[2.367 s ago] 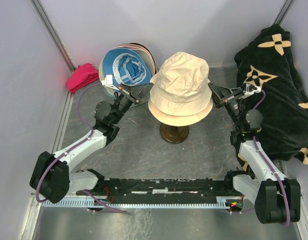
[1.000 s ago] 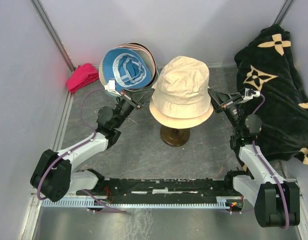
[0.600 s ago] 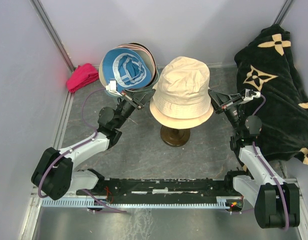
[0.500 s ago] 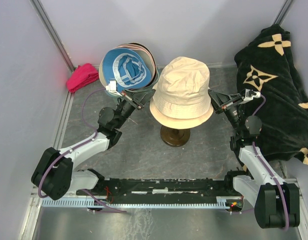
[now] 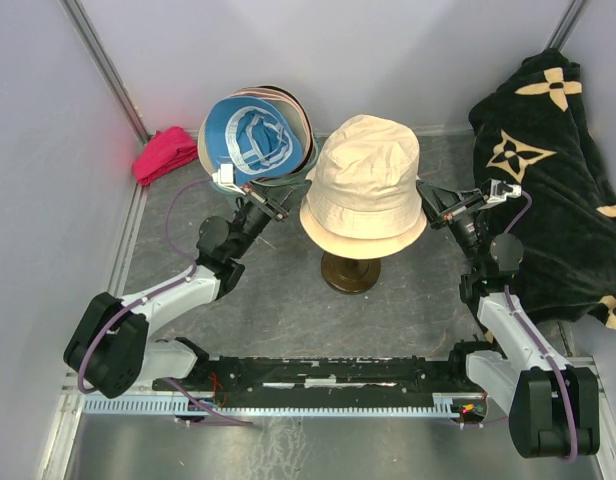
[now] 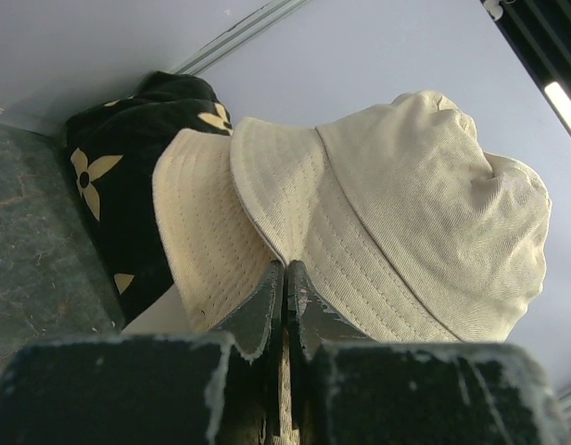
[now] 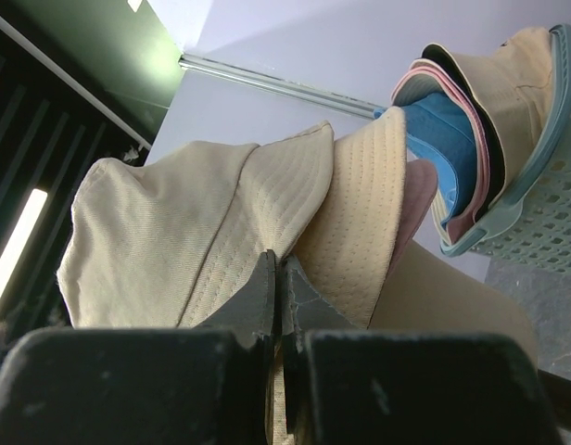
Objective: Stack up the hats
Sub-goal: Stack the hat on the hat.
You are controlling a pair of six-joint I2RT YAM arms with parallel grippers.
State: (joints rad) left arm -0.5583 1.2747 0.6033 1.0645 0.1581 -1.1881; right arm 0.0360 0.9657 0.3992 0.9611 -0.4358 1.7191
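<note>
Left jaws and right jaws stay pinched shut on the brim of the cream hat (image 5: 366, 180). It has barely shifted lately (seated over the stand (image 5: 349, 270)), so letting go seems next.

A black flower-marked cloth (image 5: 553, 170) lies far right, a magenta cloth (image 5: 165, 153) far left.

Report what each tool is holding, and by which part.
Both hold the cream hat by its brim: the left tool pinches the left edge, the right tool the right edge.
</note>
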